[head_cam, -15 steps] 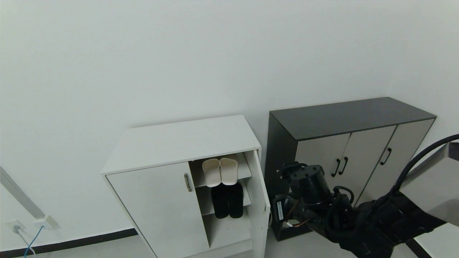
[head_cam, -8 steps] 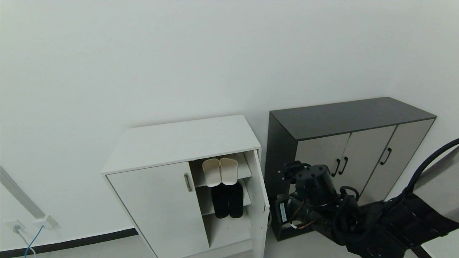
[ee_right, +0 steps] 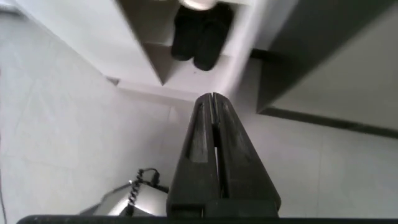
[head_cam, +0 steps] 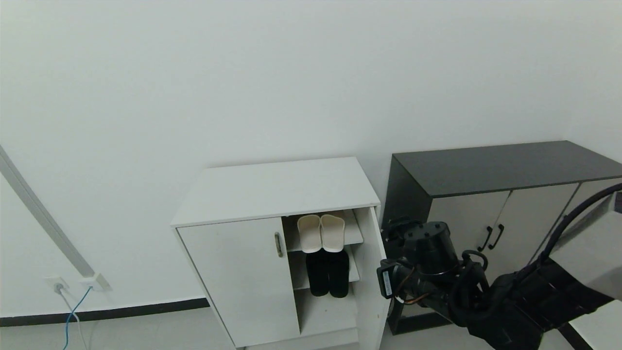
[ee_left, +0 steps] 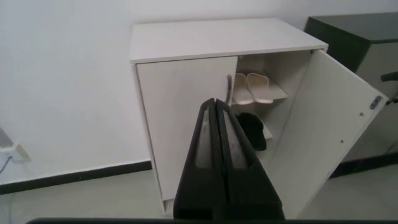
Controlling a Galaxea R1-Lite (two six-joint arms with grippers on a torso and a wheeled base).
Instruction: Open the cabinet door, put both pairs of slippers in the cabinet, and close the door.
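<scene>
Leftward the head camera has swung and the right arm has edged nearer the open cabinet door, the right hand and left hand both pressed together and empty, while the white slippers and black slippers sit on shelves inside, so only closing seems left.

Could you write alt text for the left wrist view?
A white wooden cabinet with one door open shows cream slippers shelved above black slippers. The black left end effector, shut, points toward it.
</scene>
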